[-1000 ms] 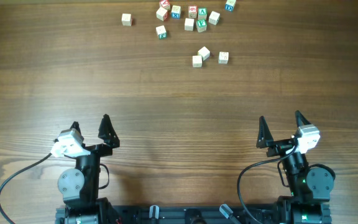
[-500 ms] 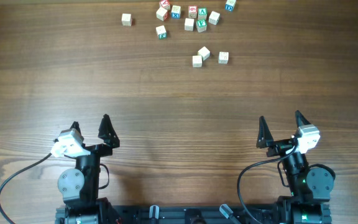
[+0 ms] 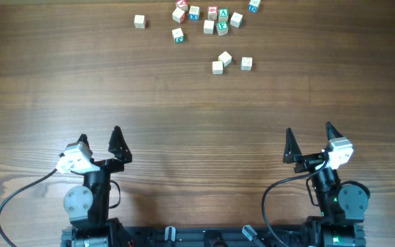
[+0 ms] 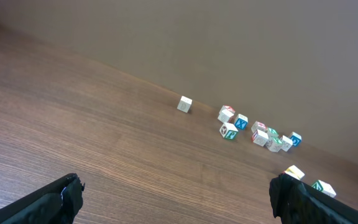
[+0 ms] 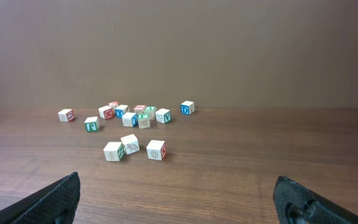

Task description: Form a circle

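Note:
No circle shows; small pale wooden cubes lie scattered at the table's far side. A group of three cubes [image 3: 225, 60] [image 5: 129, 144] sits closest to the arms, ahead of a looser cluster of several cubes [image 3: 211, 17] [image 5: 135, 115] [image 4: 260, 134]. One lone cube [image 3: 140, 22] [image 4: 184, 104] lies off to the left. My left gripper [image 3: 100, 134] [image 4: 176, 186] is open and holds nothing, far short of the cubes. My right gripper [image 3: 309, 129] [image 5: 178, 183] is likewise open with nothing between its fingers, near the front edge.
The brown wooden table [image 3: 197, 103] stretches bare between the grippers and the cubes. A plain wall [image 5: 179, 43] stands just behind the cubes. Both arm bases and their cables sit at the front edge.

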Robot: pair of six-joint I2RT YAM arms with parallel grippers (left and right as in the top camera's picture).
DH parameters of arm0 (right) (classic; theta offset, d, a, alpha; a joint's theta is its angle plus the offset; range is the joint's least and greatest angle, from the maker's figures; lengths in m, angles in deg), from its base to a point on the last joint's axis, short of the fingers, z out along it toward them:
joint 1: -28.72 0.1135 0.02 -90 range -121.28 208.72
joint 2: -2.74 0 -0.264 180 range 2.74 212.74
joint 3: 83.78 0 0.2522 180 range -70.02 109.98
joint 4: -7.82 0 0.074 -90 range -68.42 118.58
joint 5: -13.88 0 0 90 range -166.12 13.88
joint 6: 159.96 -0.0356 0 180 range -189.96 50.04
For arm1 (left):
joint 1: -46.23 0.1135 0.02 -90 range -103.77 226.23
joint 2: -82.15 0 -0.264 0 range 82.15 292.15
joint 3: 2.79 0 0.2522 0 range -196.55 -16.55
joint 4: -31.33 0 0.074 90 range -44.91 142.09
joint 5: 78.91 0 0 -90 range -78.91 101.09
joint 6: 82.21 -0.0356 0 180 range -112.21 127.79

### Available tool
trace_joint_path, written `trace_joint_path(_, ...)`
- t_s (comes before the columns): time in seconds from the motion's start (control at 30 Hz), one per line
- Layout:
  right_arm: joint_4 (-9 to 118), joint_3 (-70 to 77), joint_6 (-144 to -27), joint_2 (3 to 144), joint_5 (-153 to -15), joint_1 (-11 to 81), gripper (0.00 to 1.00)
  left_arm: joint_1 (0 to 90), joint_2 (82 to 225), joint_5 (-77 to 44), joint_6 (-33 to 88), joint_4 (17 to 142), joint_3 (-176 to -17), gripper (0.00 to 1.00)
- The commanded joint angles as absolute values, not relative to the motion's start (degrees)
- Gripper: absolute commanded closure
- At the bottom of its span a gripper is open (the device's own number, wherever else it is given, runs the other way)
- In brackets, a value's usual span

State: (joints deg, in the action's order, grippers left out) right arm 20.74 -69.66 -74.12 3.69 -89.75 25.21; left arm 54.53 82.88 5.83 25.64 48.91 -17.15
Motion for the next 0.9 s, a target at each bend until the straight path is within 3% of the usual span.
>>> trace_joint_path(0.0,20.6,-69.7,-73.12,3.38,-89.16,25.45,0.0,54.22,82.53,6.05,24.5,49.19,-16.89,0.0)
trace_joint_path(0.87,20.63,-69.73,-73.1,3.38,-89.16,25.45,0.0,54.22,82.53,7.67,24.72,47.51,-16.89,0.0)
